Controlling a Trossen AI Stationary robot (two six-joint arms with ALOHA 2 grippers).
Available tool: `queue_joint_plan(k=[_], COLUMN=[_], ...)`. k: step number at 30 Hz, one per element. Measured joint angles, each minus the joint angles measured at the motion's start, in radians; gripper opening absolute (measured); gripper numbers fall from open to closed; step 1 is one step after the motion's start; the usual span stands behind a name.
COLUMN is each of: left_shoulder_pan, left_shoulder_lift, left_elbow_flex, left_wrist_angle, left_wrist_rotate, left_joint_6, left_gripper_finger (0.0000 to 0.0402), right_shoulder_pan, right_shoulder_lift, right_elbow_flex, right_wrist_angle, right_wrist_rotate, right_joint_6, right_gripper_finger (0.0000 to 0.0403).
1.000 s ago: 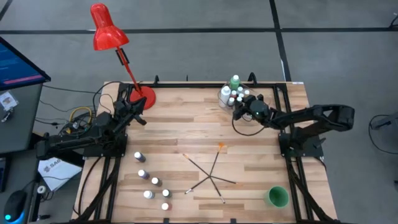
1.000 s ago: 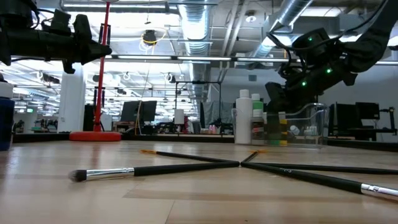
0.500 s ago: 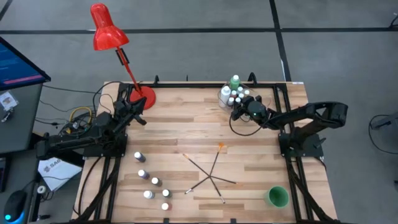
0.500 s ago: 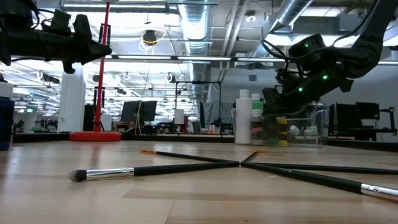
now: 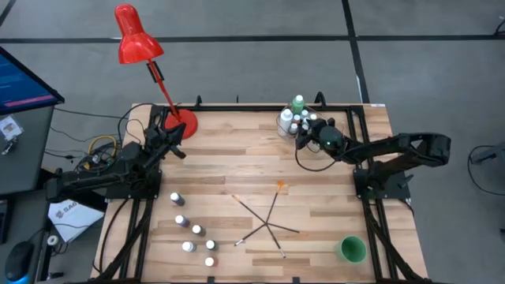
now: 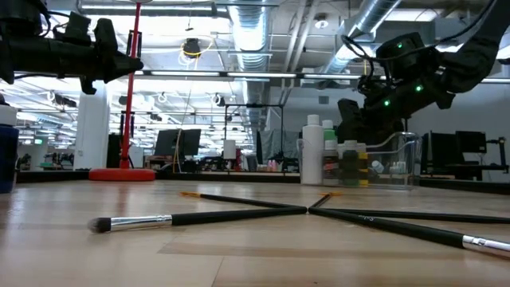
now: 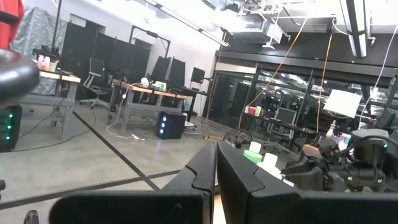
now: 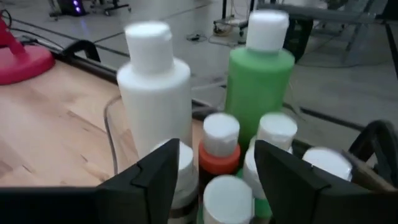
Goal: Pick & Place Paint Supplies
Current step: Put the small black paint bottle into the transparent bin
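My right gripper (image 5: pixel 303 136) (image 8: pixel 216 154) hangs open just above the clear tub (image 5: pixel 293 128) at the table's far edge, its fingers straddling small white-capped bottles without touching them. In the tub stand the tall green bottle (image 8: pixel 258 81), the tall white bottle (image 8: pixel 154 93), an orange-bodied small bottle (image 8: pixel 219 149) and more small ones. Several small bottles (image 5: pixel 194 231) stand upright on the near-left of the table. Several thin brushes (image 5: pixel 268 217) (image 6: pixel 199 218) lie crossed near the middle. My left gripper (image 5: pixel 180 150) (image 7: pixel 216 167) is shut, raised over the far-left of the table.
A red desk lamp has its base (image 5: pixel 184 123) on the far-left corner, close to my left arm. A green cup (image 5: pixel 351 249) stands at the near-right corner. Bare wood lies between the brushes and the tub. The room beyond shows desks and chairs.
My right gripper dipped down toward the tub and a little toward the table's left, then rose back to about where it was. The bottles on the table and the brushes have stayed put.
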Motion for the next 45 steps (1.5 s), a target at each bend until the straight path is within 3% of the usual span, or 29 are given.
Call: queue_joint_plan(k=[14,20,26,31,35,45], left_shoulder_pan=[0.000,0.000,0.000,0.000,0.000,0.000], left_shoulder_lift=[0.000,0.000,0.000,0.000,0.000,0.000], left_elbow_flex=[0.000,0.000,0.000,0.000,0.000,0.000], left_wrist_angle=[0.000,0.000,0.000,0.000,0.000,0.000], left_wrist_rotate=[0.000,0.000,0.000,0.000,0.000,0.000], left_joint_6=[0.000,0.000,0.000,0.000,0.000,0.000], left_gripper_finger=[0.0008,0.0008,0.0008,0.0008,0.0008,0.0008], right_shoulder_pan=[0.149,0.327,0.575,0.708,0.756,0.762], right_shoulder_lift=[-0.301,-0.294,-0.106,0.125,0.310,0.682], right_elbow_flex=[0.050,0.110,0.265,0.435,0.597,1.024], right_wrist_angle=[-0.001,-0.037,-0.113,-0.117,-0.122,-0.174], right_wrist_rotate=[-0.010,-0.135,-0.144,-0.144,-0.175,-0.478], right_joint_6=[-0.164,-0.181,-0.234,-0.298,-0.322,-0.322], right_gripper_finger=[0.0208,0.0207,0.0228,0.0251,0.0260,0.0261])
